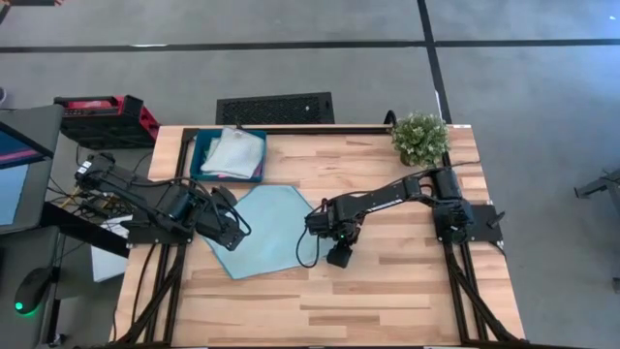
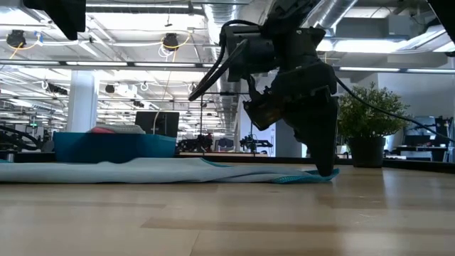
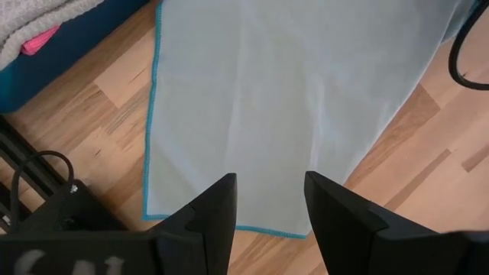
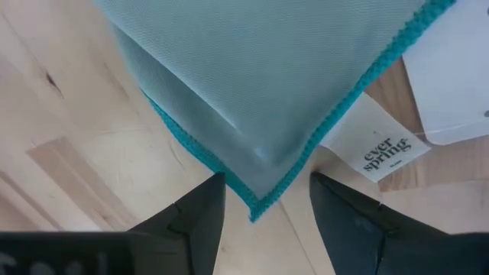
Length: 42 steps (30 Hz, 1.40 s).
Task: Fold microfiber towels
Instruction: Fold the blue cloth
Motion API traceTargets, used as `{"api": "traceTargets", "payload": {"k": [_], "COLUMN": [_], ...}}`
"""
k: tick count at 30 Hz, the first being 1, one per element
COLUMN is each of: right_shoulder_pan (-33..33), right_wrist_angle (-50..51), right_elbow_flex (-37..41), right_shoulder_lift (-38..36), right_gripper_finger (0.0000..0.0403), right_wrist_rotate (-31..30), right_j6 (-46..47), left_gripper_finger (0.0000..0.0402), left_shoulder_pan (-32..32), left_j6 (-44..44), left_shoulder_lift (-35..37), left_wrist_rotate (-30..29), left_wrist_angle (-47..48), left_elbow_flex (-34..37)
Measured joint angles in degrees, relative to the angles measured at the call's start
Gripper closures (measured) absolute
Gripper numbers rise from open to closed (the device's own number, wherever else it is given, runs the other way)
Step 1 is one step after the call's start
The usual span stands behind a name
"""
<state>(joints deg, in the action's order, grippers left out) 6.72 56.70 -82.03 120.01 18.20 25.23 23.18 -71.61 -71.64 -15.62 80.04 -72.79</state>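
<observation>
spread light blue microfiber towel (image 1: 266, 233) flat on wooden table (image 1: 407, 291), right gripper (image 4: 263, 200) released astride tagged corner for pinching, left gripper (image 3: 269, 200) released over opposite edge.

The light blue towel (image 3: 252, 107) runs off the picture edge in both wrist views, so its whole shape does not show there. In the low view the towel corner shows at the right gripper's fingertip. The cloths in the tray (image 1: 199, 160) are bunched, and only grey and a bit of pink show. The small tag (image 4: 386, 153) is partly under the towel.
</observation>
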Motion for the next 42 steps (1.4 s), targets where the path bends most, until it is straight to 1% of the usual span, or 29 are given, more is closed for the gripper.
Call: {"api": "traceTargets", "payload": {"k": [3, 6, 10, 14, 16, 19, 21, 26, 28, 31, 36, 39, 42], "right_shoulder_pan": [0.1, 0.5, 0.8, 0.9, 0.9, 0.9, 0.6, -0.2, -0.8, -1.8, -4.4, -6.1, -6.9], "right_wrist_angle": [0.2, 0.5, 0.4, 0.1, -0.2, -0.9, -1.0, -0.7, -0.9, -1.9, -9.3, -12.6, -12.1], "right_elbow_flex": [0.0, 0.0, 0.1, 0.2, 0.1, 0.2, 0.1, -0.8, -0.7, -0.7, -0.8, -0.9, -0.8], "right_shoulder_lift": [0.0, 0.0, 0.1, 0.2, 0.1, -0.5, -1.2, -7.2, -9.8, -14.0, -19.6, -22.6, -25.2], "right_gripper_finger": [0.0203, 0.0235, 0.0296, 0.0373, 0.0392, 0.0387, 0.0392, 0.0395, 0.0398, 0.0399, 0.04, 0.04, 0.0401], "right_wrist_rotate": [-0.1, -0.8, -1.2, -1.3, -0.9, -0.5, 0.1, 0.3, 0.2, -0.1, -0.1, -0.1, -0.1], "right_j6": [0.0, -0.2, -1.2, -4.1, -6.1, -6.8, -7.2, -7.3, -6.7, -4.7, -1.6, 0.0, -0.3], "left_gripper_finger": [0.0255, 0.0255, 0.0255, 0.0255, 0.0255, 0.0255, 0.0255, 0.0255, 0.0255, 0.0255, 0.0255, 0.0255, 0.0255], "left_shoulder_pan": [0.0, 0.0, 0.0, 0.0, 0.0, 0.0, 0.0, 0.2, 0.8, 2.4, 4.7, 5.5, 5.8], "left_j6": [0.0, 0.0, 0.0, 0.0, -0.1, -0.1, -0.1, 1.8, 4.1, 8.9, 18.5, 22.1, 20.8], "left_shoulder_lift": [0.0, 0.0, 0.0, 0.0, 0.0, 0.0, 0.0, 0.0, -0.4, -1.7, -6.2, -9.7, -13.0], "left_wrist_rotate": [0.0, 0.1, 0.1, 0.1, 0.1, 0.1, 0.1, -0.4, -2.3, -6.7, -14.1, -15.2, -14.9], "left_wrist_angle": [0.0, 0.0, 0.0, 0.0, -0.1, -0.2, -0.6, -4.7, -7.2, -10.3, -17.1, -19.8, -19.6], "left_elbow_flex": [0.0, 0.0, 0.0, 0.0, 0.0, 0.0, 0.0, 0.0, 0.0, 0.0, 0.0, 0.0, 0.0]}}
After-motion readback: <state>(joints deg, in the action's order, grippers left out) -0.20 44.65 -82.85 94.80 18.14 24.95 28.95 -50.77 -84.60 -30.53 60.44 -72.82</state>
